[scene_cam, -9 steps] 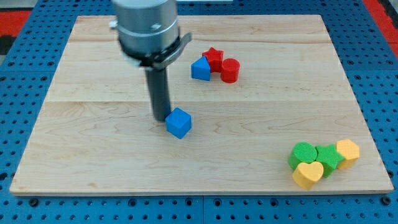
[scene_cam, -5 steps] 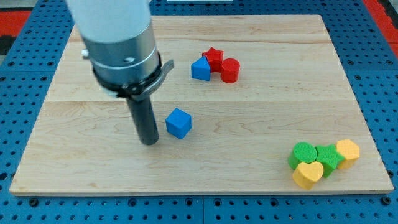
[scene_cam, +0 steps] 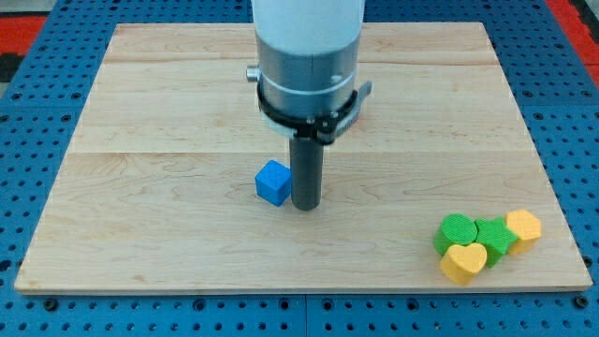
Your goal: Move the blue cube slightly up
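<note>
The blue cube point(scene_cam: 272, 183) sits on the wooden board point(scene_cam: 140, 140) a little left of the view's centre. My tip point(scene_cam: 305, 206) rests on the board just right of the cube and slightly below it, very close to or touching its right side. The arm's grey body hides the board above the cube.
A green block point(scene_cam: 456, 229), a second green block point(scene_cam: 492, 235), a yellow heart point(scene_cam: 463, 263) and a yellow block point(scene_cam: 524, 227) cluster at the view's lower right. A sliver of a red block point(scene_cam: 359, 110) shows beside the arm; the rest of that group is hidden.
My tip has swung from the cube's left side, round below it, to its right side. The cube has shifted only slightly. The arm now covers the red and blue blocks at the top.
</note>
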You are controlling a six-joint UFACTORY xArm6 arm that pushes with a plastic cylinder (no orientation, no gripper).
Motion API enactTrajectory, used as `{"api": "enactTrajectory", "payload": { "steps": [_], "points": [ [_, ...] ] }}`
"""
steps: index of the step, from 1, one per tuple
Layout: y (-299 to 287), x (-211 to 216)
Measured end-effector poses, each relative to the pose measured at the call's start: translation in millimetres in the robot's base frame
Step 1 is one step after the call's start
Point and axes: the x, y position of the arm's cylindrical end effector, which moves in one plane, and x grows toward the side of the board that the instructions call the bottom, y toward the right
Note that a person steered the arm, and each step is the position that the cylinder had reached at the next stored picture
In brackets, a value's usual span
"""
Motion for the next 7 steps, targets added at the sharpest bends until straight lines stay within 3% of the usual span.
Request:
{"api": "enactTrajectory", "payload": {
  "steps": [1,2,3,4,5,7],
  "points": [
    [1,-10],
    [7,33],
    [-15,47],
    [-62,36],
    [-70,7],
    [-33,-78]
  ]
}}
